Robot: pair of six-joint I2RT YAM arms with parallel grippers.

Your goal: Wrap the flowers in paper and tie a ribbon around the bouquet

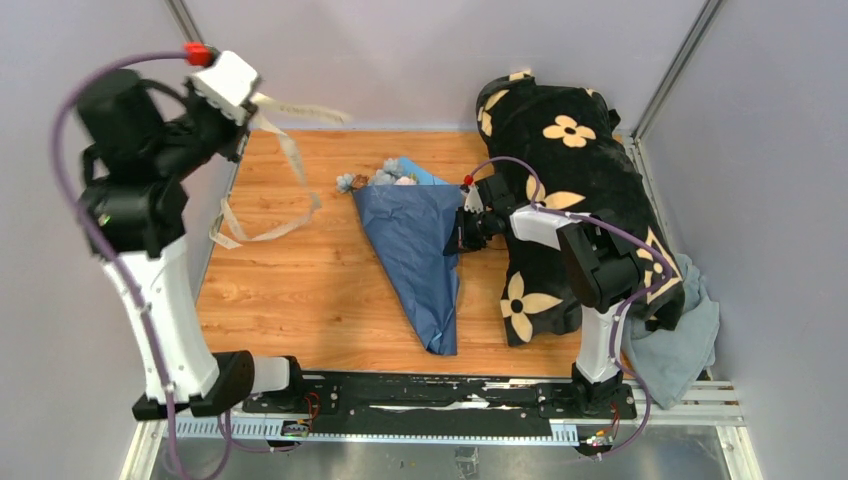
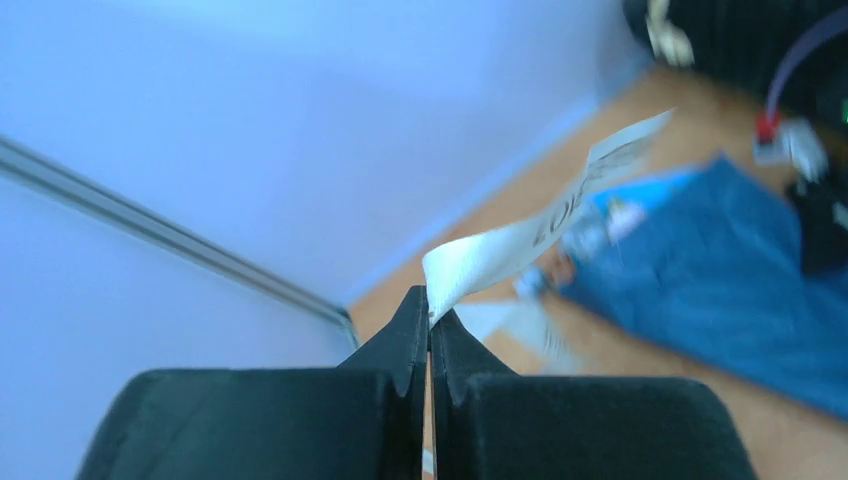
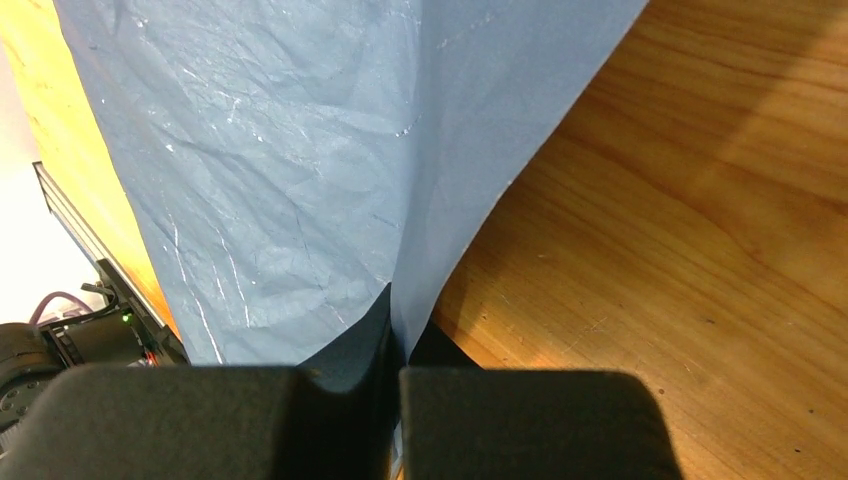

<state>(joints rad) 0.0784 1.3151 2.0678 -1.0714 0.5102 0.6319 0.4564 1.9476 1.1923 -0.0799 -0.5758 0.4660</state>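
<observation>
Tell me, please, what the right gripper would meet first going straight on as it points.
Probably the crinkled navy paper cone of the bouquet; the right gripper is shut on its edge.

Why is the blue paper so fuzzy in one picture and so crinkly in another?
Left wrist view: the ribbon up close is fairly clear, while the paper far behind is smeared. Right wrist view: the paper is close, every crease sharp. Top view: evenly lit, nothing blurred.
</observation>
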